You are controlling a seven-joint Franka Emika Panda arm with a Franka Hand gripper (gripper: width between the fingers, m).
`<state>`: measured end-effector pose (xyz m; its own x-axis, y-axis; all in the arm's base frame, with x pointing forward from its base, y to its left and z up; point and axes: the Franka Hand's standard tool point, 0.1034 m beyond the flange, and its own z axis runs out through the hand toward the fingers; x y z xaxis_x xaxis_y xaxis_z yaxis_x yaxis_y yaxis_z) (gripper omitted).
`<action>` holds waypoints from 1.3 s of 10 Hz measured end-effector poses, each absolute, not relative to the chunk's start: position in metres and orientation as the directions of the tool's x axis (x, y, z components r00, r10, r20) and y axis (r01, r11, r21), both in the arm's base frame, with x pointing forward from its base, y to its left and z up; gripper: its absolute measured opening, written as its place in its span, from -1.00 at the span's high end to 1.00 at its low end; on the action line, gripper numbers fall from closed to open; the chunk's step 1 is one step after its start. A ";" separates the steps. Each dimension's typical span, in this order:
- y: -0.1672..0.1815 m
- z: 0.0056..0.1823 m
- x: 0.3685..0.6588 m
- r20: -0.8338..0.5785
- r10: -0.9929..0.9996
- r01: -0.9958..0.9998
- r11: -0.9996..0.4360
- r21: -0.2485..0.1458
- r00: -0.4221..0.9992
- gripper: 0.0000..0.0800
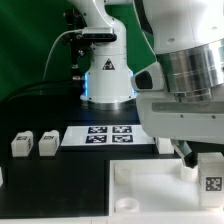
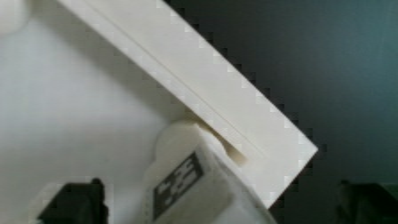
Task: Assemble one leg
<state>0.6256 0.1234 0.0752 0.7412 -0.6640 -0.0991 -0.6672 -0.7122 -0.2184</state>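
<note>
1. At about four o'clock in the exterior view, the leg (image 1: pixel 211 176) stands on the corner of the big white panel (image 1: pixel 90 192), right under the arm's wrist.
2. The wrist view looks straight down on that corner. There the leg (image 2: pixel 192 185) sits against a round socket (image 2: pixel 175 148) beside the panel's edge, touching it.
3. The fingers (image 2: pixel 71 203) show as two dark tips, one on each side of the leg. They are spread wide with a clear gap on both sides, so they are gripping nothing.
4. As I read it, the leg has been brought to its corner and set in or on the socket. I cannot tell how deep it sits, or whether it is tight.
5. If it is only resting there, what is left is to close on it, move it into the socket and turn or press it home.
6. The leg's long axis is upright, close to vertical. One end is down on the panel and the other points up toward the wrist.
7. One tagged face of the leg looks out at the exterior camera.
8. Over at nine o'clock, two spare legs (image 1: pixel 35 143) lie just beside each other on the dark table (image 1: pixel 15 120), well apart from the corner being worked.
9. The marker board (image 1: pixel 110 135) lies near the middle of the table, between the spare legs and the arm.
</note>
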 end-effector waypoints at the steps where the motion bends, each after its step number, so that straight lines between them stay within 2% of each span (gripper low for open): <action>1: 0.124 0.076 0.626 -0.035 -0.511 -0.508 -0.841 -0.187 0.859 -0.62; 2: 0.123 0.077 0.629 0.021 -0.327 -0.320 -0.935 -0.155 0.945 -0.62; 3: 0.122 0.077 0.631 0.041 -0.225 -0.217 -0.965 -0.147 0.973 -0.62; 4: 0.121 0.076 0.630 0.047 -0.177 -0.169 -0.975 -0.144 0.983 -0.41; 5: 0.123 0.076 0.630 0.036 -0.244 -0.236 -0.960 -0.151 0.969 -0.05; 6: 0.123 0.076 0.630 0.029 -0.282 -0.274 -0.949 -0.154 0.959 -0.05; 7: 0.121 0.076 0.630 0.013 -0.374 -0.367 -0.917 -0.156 0.927 0.23; 8: 0.120 0.076 0.630 -0.004 -0.471 -0.465 -0.871 -0.158 0.882 0.23; 9: 0.118 0.075 0.630 -0.035 -0.594 -0.591 -0.789 -0.167 0.803 0.23; 11: 0.115 0.074 0.629 -0.135 -0.822 -0.830 -0.529 -0.178 0.553 0.24; 12: 0.116 0.073 0.628 -0.201 -0.903 -0.922 -0.350 -0.165 0.379 0.24; 13: 0.119 0.072 0.626 -0.265 -0.944 -0.977 -0.165 -0.134 0.196 0.26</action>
<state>0.6264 0.1187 0.0724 0.1961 -0.9442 -0.2646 -0.9771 -0.1654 -0.1337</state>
